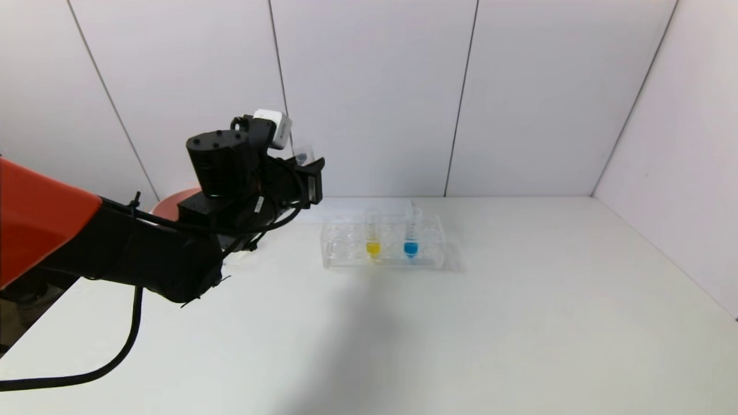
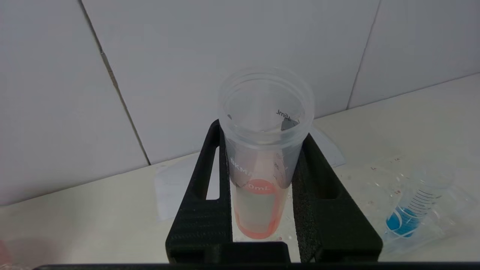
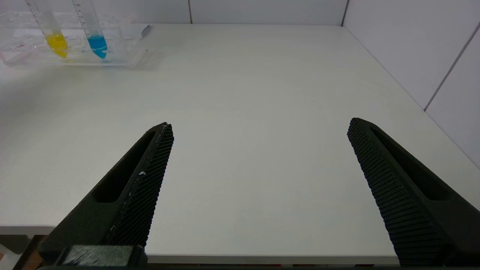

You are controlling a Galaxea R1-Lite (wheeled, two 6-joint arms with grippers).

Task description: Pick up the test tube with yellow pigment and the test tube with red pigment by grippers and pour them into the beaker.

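My left gripper [image 1: 311, 176] is raised above the table, left of the clear tube rack [image 1: 346, 256]. It is shut on the test tube with red pigment [image 2: 262, 150], and a little red-orange liquid lies at the tube's base [image 2: 258, 230]. The tube's open mouth shows beside the fingers in the head view [image 1: 302, 154]. The test tube with yellow pigment [image 1: 373, 237] stands in the rack and also shows in the right wrist view [image 3: 53, 35]. My right gripper [image 3: 258, 127] is open and empty over the table's front edge. The beaker is out of view.
A blue-liquid tube [image 1: 410, 235] stands in the rack beside the yellow one. A pink bowl [image 1: 173, 204] shows behind my left arm. A white sheet [image 2: 180, 180] lies on the table by the wall. White walls close the back and right.
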